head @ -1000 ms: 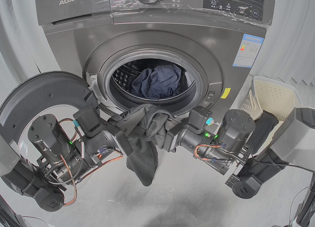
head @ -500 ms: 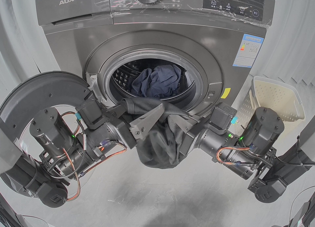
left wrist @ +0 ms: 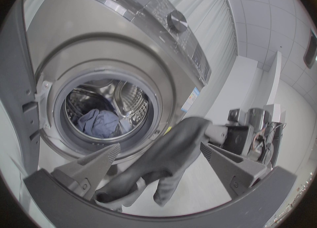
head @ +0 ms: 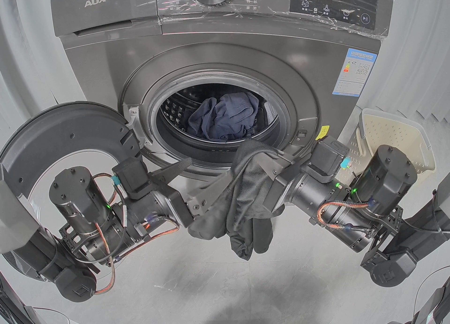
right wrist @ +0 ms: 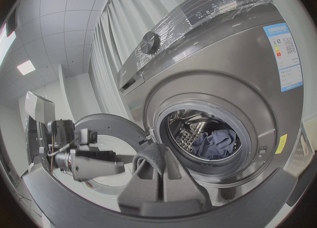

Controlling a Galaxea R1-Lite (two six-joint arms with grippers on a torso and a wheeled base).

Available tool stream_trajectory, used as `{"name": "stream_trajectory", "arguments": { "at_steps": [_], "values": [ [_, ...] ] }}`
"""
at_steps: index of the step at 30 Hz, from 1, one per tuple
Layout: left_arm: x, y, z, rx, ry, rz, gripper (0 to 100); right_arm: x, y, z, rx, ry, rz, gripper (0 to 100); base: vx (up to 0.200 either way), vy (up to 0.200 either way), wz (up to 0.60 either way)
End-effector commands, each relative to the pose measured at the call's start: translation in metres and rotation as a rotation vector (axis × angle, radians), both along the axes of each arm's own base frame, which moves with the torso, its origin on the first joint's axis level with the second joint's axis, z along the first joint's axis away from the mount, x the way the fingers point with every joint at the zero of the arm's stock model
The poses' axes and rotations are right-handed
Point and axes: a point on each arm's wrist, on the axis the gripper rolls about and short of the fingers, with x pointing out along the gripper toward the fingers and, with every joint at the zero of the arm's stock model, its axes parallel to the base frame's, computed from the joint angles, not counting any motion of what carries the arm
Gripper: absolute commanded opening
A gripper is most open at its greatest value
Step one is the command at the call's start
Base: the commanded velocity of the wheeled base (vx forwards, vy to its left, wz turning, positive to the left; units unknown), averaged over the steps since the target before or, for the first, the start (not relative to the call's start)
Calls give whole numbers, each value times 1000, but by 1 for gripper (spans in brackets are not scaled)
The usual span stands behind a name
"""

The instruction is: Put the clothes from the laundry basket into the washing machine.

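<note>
A dark grey garment (head: 248,198) hangs in front of the washing machine (head: 220,48), just below the drum opening. My right gripper (head: 260,158) is shut on its top edge; the pinched cloth (right wrist: 152,154) shows between the closed fingers. My left gripper (head: 211,170) is open beside it, lower left of the opening, and the garment's (left wrist: 171,156) lower end sags across its wide-apart fingers (left wrist: 99,162). A blue garment (head: 227,116) lies inside the drum. The cream laundry basket (head: 398,137) stands to the right of the machine.
The round machine door (head: 61,128) is swung open to the left, right behind my left arm. Grey floor (head: 281,283) spreads below the grippers. A curtain (head: 422,58) hangs behind the machine and basket.
The garment was stretched between both grippers; the left gripper has let go and dropped back, and the cloth now hangs from the right gripper, which shifted right and slightly up.
</note>
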Motion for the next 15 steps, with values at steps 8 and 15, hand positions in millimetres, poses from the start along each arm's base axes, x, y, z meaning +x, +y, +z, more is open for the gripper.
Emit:
{"name": "stream_trajectory", "arguments": {
  "at_steps": [8, 15],
  "values": [
    [9, 4, -42, 114, 119, 32, 100, -1, -6, 14, 32, -34, -10, 0, 0, 0, 0],
    [24, 12, -55, 143, 143, 85, 100, -8, -9, 23, 46, -46, -1, 0, 0, 0, 0]
  ]
}}
